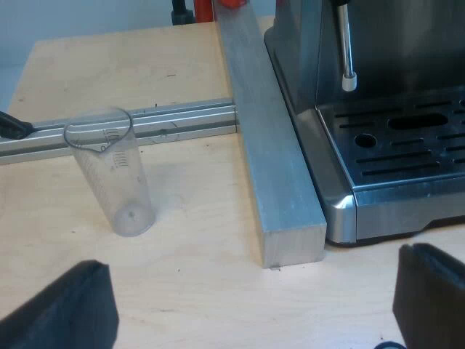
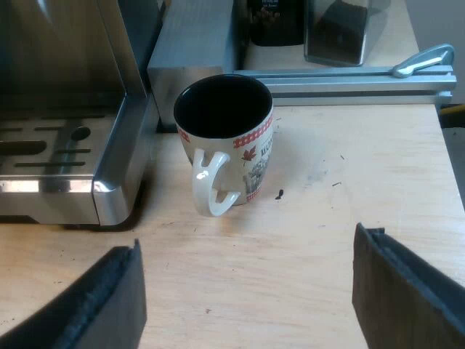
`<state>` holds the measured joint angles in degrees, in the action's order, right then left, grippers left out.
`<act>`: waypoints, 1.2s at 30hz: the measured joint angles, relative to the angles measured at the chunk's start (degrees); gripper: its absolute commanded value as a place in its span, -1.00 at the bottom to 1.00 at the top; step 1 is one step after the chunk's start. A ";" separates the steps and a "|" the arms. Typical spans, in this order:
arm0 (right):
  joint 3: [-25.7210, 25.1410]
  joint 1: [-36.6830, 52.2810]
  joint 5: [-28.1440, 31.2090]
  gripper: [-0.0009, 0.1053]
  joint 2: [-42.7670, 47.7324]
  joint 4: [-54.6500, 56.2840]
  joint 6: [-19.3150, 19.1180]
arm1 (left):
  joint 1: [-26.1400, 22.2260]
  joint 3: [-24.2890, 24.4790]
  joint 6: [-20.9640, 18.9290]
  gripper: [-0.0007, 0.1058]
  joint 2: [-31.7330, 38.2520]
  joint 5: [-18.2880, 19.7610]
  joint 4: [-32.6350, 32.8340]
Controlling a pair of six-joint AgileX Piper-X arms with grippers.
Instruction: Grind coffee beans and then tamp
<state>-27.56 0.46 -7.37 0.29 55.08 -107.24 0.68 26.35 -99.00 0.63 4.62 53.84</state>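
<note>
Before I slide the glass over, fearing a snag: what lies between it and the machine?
A metal bar, lying on the table alongside the machine; left wrist view shows it.

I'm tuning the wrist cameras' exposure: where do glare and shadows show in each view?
Left wrist view: a bright sheen on the espresso machine at its tray corner; the clear measuring glass casts only a faint shadow on the table. Right wrist view: a white glare strip along the machine's tray edge; the mug is dark inside, its shadow soft.

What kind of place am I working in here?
Likely a lab coffee bench, not a café: an espresso machine on a wooden tabletop beside aluminium rails, plus a measuring glass and mug.
</note>
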 measured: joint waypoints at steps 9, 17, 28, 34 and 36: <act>0.00 0.00 0.00 0.20 0.00 0.00 0.00 | 0.00 0.00 0.85 0.50 0.00 0.00 0.00; 0.00 0.00 1.15 0.20 0.00 0.00 0.00 | 0.00 0.00 1.68 0.24 0.00 0.00 0.00; -4.65 -2.52 2.03 0.20 -1.65 1.36 0.10 | 0.00 3.66 1.50 0.43 0.00 6.80 0.04; -8.63 -10.49 -3.18 0.20 -7.70 3.03 0.10 | 4.03 7.77 0.48 0.42 0.00 11.21 0.04; -8.97 -12.57 -5.09 0.20 -8.92 3.25 0.10 | 5.55 8.75 0.49 0.42 -0.34 12.26 0.04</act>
<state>-36.53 -12.11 -12.46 -8.63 58.33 -107.14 6.22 35.10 -98.52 0.29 16.88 53.88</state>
